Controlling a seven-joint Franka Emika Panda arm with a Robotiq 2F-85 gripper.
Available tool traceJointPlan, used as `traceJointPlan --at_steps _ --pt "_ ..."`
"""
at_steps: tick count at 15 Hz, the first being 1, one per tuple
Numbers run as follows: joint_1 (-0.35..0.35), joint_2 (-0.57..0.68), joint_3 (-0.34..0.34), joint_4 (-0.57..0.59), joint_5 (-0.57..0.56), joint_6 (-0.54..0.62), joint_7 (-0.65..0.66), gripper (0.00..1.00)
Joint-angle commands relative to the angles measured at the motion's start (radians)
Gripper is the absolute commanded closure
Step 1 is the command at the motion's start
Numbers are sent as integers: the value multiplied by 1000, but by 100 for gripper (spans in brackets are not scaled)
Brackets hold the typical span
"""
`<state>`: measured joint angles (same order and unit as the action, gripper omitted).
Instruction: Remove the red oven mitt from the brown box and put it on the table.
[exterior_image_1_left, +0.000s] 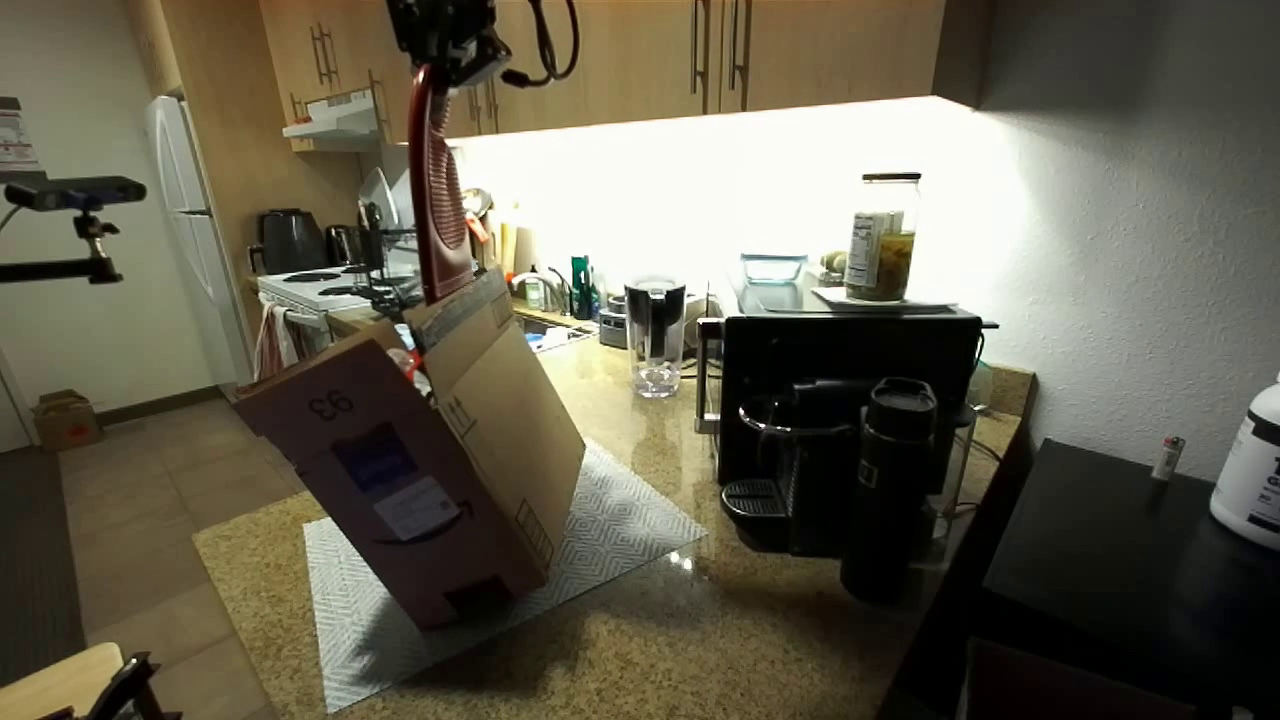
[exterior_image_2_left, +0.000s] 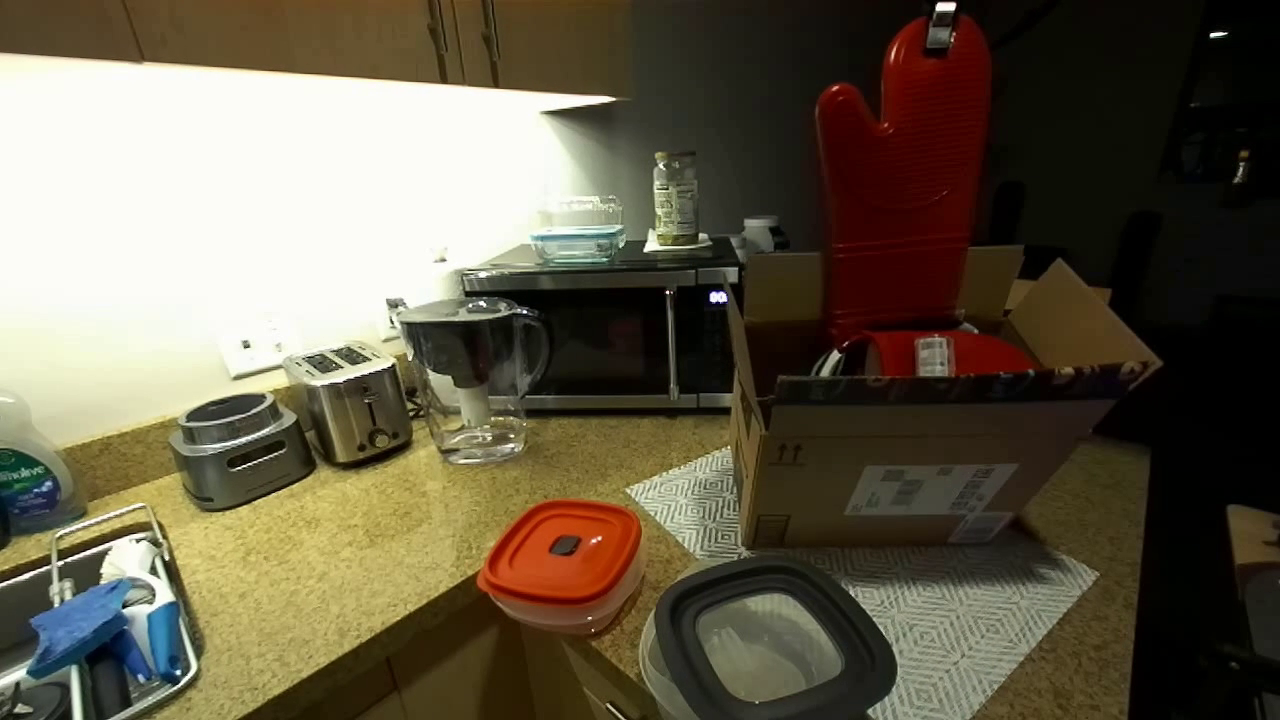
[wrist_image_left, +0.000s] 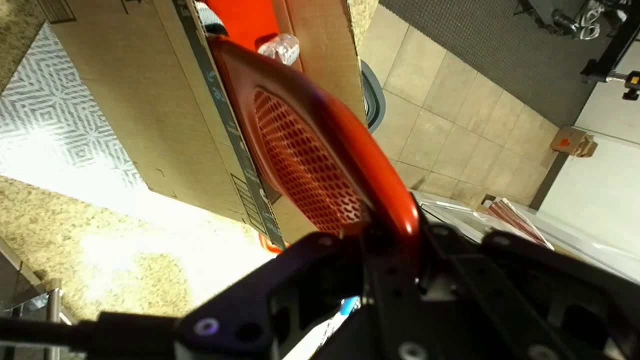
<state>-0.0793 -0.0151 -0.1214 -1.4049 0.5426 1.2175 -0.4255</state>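
The red oven mitt (exterior_image_1_left: 440, 190) hangs upright from my gripper (exterior_image_1_left: 450, 68), fingertip end up. It also shows in an exterior view (exterior_image_2_left: 905, 190) and in the wrist view (wrist_image_left: 305, 155). My gripper (wrist_image_left: 390, 240) is shut on the mitt's top end; one fingertip (exterior_image_2_left: 940, 25) shows against it. The mitt's lower end is inside the open brown box (exterior_image_1_left: 520, 430), hidden by its walls. The box (exterior_image_2_left: 830, 490) is tipped up on one bottom edge on the grey mat with flaps up. Another red item (exterior_image_2_left: 890, 352) with a white tag lies inside. The speckled table (exterior_image_1_left: 640, 640) shows around the mat (exterior_image_1_left: 630, 510).
A black coffee machine (exterior_image_1_left: 800, 470) and microwave (exterior_image_2_left: 600, 345) stand beside the box. A water pitcher (exterior_image_1_left: 656, 340) is behind it. A red-lidded container (exterior_image_2_left: 565, 560) and a grey-lidded one (exterior_image_2_left: 770, 640) sit by the counter edge. Wall cabinets (exterior_image_1_left: 620, 60) are overhead.
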Motion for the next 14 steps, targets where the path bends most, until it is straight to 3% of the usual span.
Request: traceJointPlan --at_steps 1,14 --pt "-6 -30 6 7 -22 30 27 97" --pt "28 -95 37 -55 -159 198 94 97"
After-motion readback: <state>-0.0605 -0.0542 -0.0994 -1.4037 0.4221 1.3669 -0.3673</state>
